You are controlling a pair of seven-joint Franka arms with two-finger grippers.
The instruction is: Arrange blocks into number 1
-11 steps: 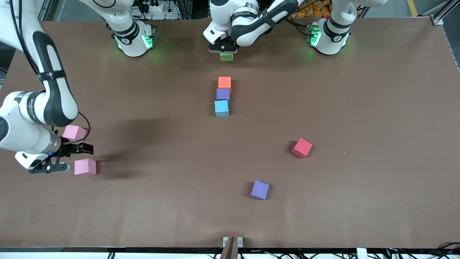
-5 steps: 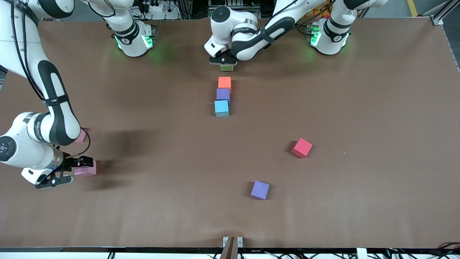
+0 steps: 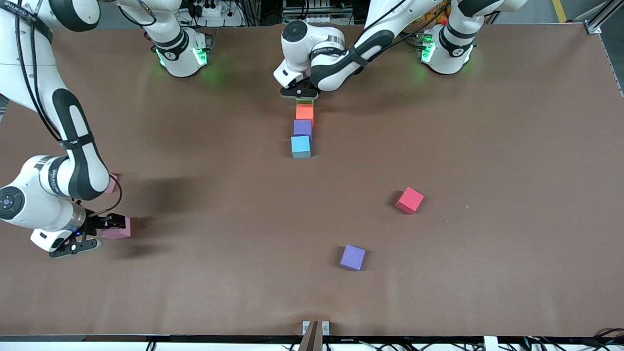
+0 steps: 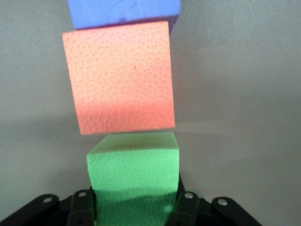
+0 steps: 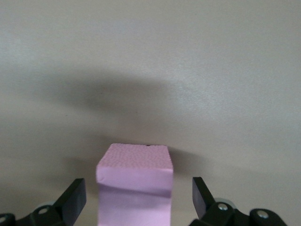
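**A:** Across the whole frame lay the brown table, matte and bare apart from blocks, with cables and equipment along the top edge. What was each arm doing?

**B:** At lower left, the right gripper straddled a pink block, fingers spread wide of its sides in the wrist view, so released, apparently lining up a grasp. Another pink block peeked out just above it.

**A:** And top centre?

**B:** The left gripper was clenched on the green block, holding it just beside the orange block, probably to extend the column of orange, purple and light blue into the numeral's stroke.

**A:** Leftovers?

**B:** A red block at centre right and a second purple block at lower centre, well apart.
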